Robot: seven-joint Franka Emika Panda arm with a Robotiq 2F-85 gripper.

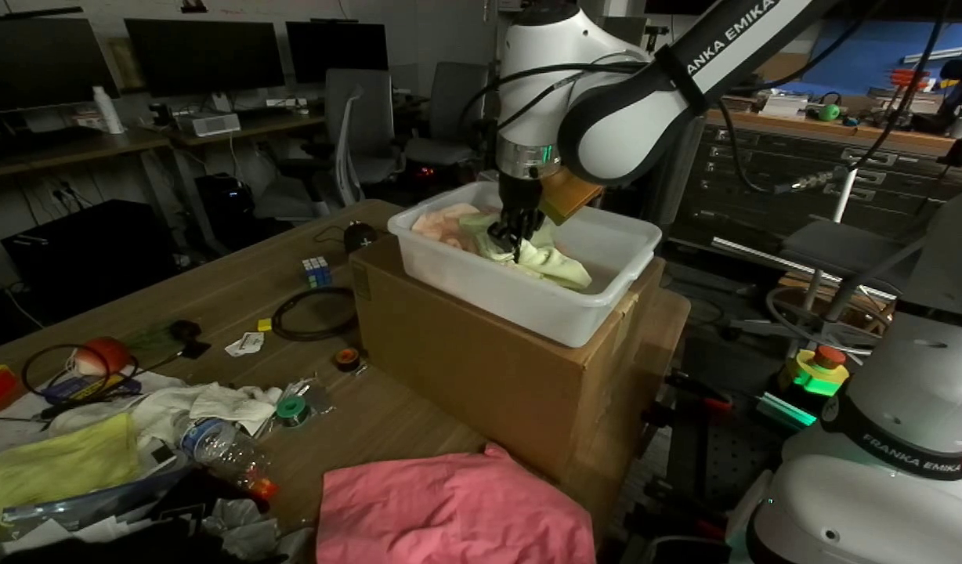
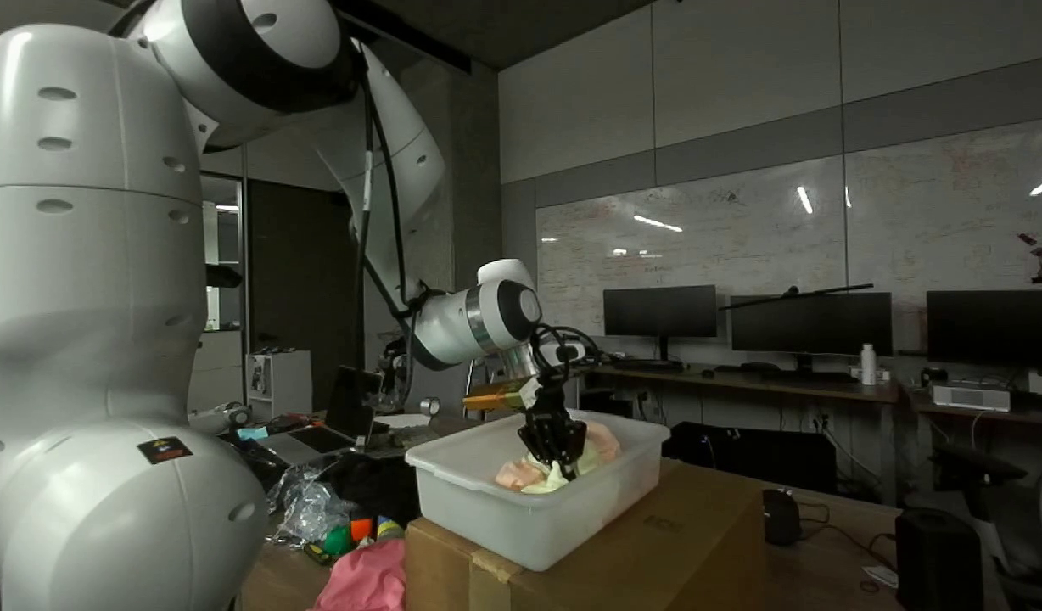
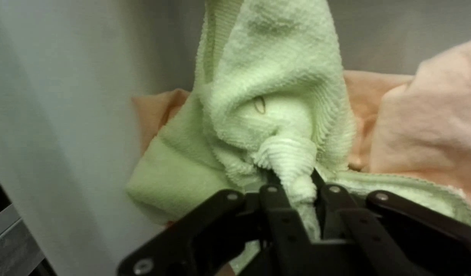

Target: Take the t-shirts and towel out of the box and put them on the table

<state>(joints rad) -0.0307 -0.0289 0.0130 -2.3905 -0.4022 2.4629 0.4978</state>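
So the claw [image 3: 295,180] is pinched almost closed at the lower middle of the wrist view, with a skinny bunched-up fold of the pale green towel [image 3: 277,69] squeezed between its fingers. The rest of the towel fans out through the middle of that frame, lying over some peach cloth [image 3: 427,122] that shows mostly at the right, plus a small corner left of center. It's too crumpled for me to tell what the peach stuff is. All of that is inside the white tub [image 1: 489,286], near the middle in both exterior views, and the white arm [image 1: 626,137] reaches in from the upper right in an exterior view. The tub sits on top of a cardboard carton [image 1: 465,384], and the carton's on the wooden tabletop [image 1: 403,423]. At the bottom middle of that same frame a pink cloth [image 1: 457,509] lies right by the carton, cut off by the frame edge. Lower left is a pile of clutter with a yellow cloth [image 1: 66,462] and a plastic bottle [image 1: 226,454], a Rubik's cube [image 1: 316,272] is left of the carton, and dark monitors [image 1: 203,55] fill the upper left.
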